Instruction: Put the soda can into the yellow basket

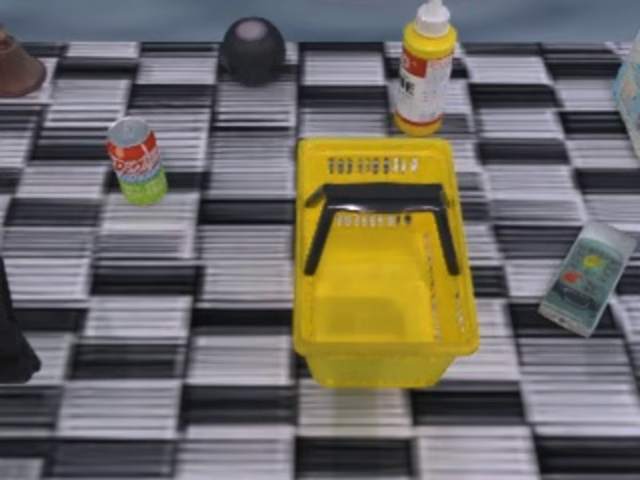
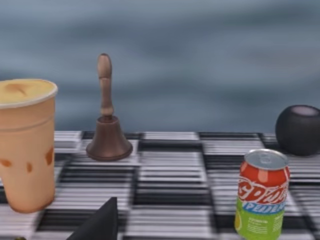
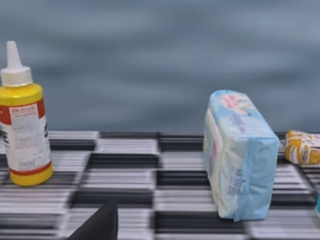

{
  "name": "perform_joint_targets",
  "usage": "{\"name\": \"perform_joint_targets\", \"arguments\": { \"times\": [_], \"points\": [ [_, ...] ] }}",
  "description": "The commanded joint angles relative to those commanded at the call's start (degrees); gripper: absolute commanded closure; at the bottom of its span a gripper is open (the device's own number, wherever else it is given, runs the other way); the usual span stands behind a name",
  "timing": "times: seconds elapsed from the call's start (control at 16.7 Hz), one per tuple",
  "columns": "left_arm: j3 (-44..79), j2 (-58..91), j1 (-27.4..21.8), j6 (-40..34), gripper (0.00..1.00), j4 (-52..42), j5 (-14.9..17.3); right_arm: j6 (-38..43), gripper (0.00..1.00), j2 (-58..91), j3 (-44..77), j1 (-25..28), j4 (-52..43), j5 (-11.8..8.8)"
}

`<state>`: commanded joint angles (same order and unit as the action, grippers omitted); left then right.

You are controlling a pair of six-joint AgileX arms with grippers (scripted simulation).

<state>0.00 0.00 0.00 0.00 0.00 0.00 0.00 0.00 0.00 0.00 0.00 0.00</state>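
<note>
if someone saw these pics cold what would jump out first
The big yellow basket in the middle of the checkered table draws the eye first; it looks empty, its black handles folded across its top. Next is the soda can, standing upright toward the table's left, well apart from the basket. At the far edge, a yellow bottle stands just behind the basket and a dark round object sits to the bottle's left.

Top view looks straight down; both wrist views sit low, facing across the table (image 1: 250, 300), showing different objects
</note>
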Motion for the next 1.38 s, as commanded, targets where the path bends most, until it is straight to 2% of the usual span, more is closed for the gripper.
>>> {"name": "perform_joint_targets", "arguments": {
  "times": [0.3,0.6,0.96,1.38],
  "points": [
    [2.5,2.3,-0.2,0.5,0.0,-1.6,0.2,0.0,0.0,0.0,0.0,0.0,0.0,0.0],
    [14.7,14.9,-1.5,3.3,0.0,-10.5,1.7,0.0,0.0,0.0,0.0,0.0,0.0,0.0],
    [38.3,42.3,-4.1,9.5,0.0,-29.3,4.0,0.0,0.0,0.0,0.0,0.0,0.0,0.0],
    [73.0,83.9,-6.8,19.1,0.0,-56.9,5.3,0.0,0.0,0.0,0.0,0.0,0.0,0.0]
  ]
}}
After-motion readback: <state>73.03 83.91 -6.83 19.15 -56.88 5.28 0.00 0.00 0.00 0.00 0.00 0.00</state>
